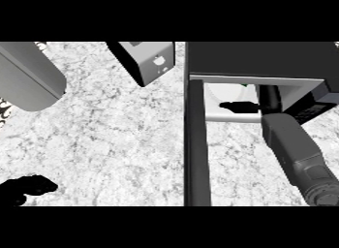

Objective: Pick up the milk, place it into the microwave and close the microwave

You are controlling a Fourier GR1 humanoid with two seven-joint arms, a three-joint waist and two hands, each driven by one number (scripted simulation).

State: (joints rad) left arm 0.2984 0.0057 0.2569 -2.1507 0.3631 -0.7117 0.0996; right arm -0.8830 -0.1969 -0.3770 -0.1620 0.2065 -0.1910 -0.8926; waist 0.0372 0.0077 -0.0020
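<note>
Milk carton, white with a green fleck, shows inside the open black box-shaped microwave at 1 o'clock. The right hand lies against it, but I cannot tell whether its fingers are closed on it. Left hand, at 8 o'clock over the speckled grey stone surface, has its fingers curled and empty.

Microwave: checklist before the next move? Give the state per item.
1. Microwave door open: ok, it stands swung out toward the robot.
2. Right hand inside the cavity: ok.
3. Milk set down inside: cannot tell, it is not clearly visible.
4. Right forearm clear of the door's swing: not ok, it crosses the opening.
5. Left hand clear of the door: ok, it is at the view's lower left.
</note>
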